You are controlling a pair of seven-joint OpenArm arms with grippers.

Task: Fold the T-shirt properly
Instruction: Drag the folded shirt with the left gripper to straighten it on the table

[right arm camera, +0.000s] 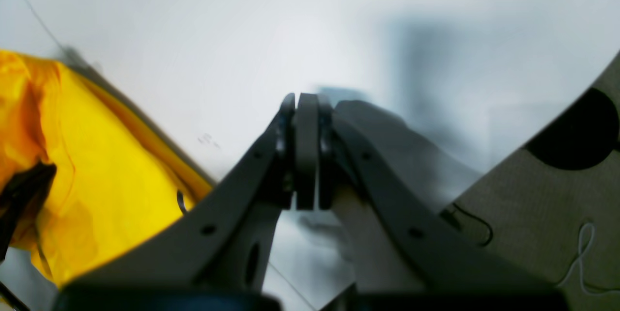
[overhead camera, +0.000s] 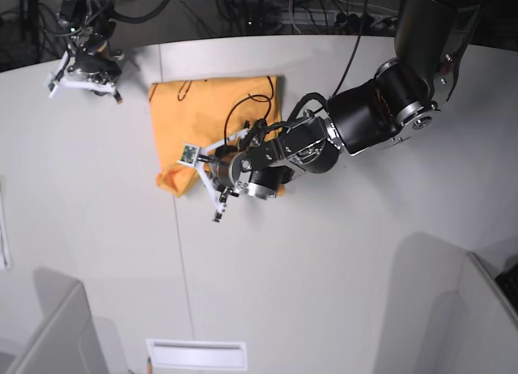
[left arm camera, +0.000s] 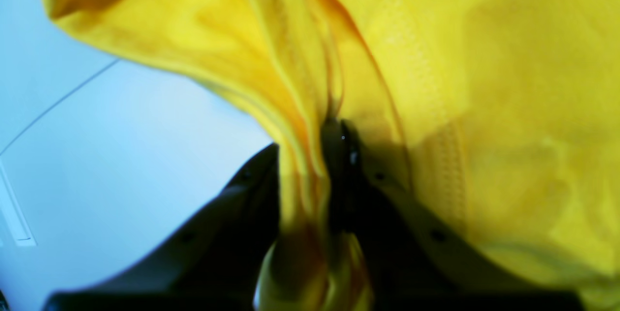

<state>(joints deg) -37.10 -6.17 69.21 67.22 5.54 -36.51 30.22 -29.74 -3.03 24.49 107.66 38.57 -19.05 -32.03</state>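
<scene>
The orange-yellow T-shirt (overhead camera: 214, 115) lies partly folded on the white table (overhead camera: 324, 269), towards the back left of the base view. My left gripper (overhead camera: 201, 173) reaches across to the shirt's front-left corner. In the left wrist view, the left gripper (left arm camera: 310, 151) is shut on a bunched fold of the T-shirt (left arm camera: 484, 83), and the cloth rises slightly off the table. My right gripper (overhead camera: 81, 81) hovers at the table's far left corner, away from the cloth. It (right arm camera: 306, 102) is shut with nothing in it, and the T-shirt (right arm camera: 97, 156) shows to its right in the base view.
Grey partition panels stand at the front left (overhead camera: 48, 333) and front right (overhead camera: 453, 309). A white slotted plate (overhead camera: 197, 354) sits at the front edge. Cables crowd the back edge (overhead camera: 324, 18). Grey-brown floor lies beyond the table edge by the right gripper.
</scene>
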